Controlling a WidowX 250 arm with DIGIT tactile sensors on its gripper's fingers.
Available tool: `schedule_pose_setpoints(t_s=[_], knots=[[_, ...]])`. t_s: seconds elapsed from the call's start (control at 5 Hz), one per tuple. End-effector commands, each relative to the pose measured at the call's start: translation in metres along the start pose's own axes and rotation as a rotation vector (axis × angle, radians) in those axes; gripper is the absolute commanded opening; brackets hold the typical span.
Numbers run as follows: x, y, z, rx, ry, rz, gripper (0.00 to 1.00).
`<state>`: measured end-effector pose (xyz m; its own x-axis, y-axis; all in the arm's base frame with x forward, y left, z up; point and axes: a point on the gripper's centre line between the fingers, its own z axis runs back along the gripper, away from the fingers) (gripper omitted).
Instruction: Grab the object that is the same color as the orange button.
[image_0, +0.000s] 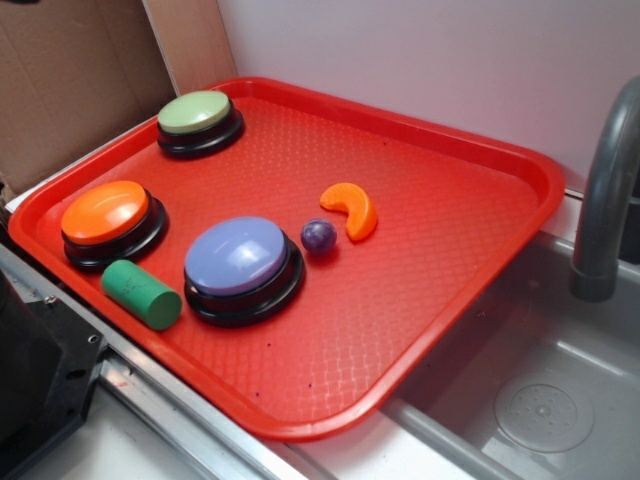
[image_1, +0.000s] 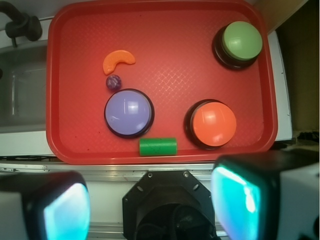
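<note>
Six things sit on the red tray: three domed buttons, a green cylinder, a small purple ball and the orange crescent. Only the crescent matches the orange button, which stands at the tray's left edge; the crescent lies well apart from it, toward the middle-right, just beside the purple ball and not far from the lavender button. The pale green button is off in the far corner.

Nothing has been reached for yet, as far as I can judge. The tool hangs high over the near edge of the tray, its two fingers spread wide with nothing between them. This looks like the very start: the approach. The next move calls for travelling out across the tray to the crescent, then dropping with the fingers straddling its narrow width, keeping clear of the ball so it does not roll off.
</note>
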<state>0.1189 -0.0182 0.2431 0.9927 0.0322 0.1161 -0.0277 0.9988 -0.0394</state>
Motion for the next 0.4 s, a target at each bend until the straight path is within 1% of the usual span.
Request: schedule_pose_setpoints(t_s=[0.0, 0.2], knots=[[0.000, 0.000, 0.000, 0.000, 0.000, 0.000, 1.00], [0.019, -0.012, -0.015, -0.042, 0.035, 0.170, 1.00]])
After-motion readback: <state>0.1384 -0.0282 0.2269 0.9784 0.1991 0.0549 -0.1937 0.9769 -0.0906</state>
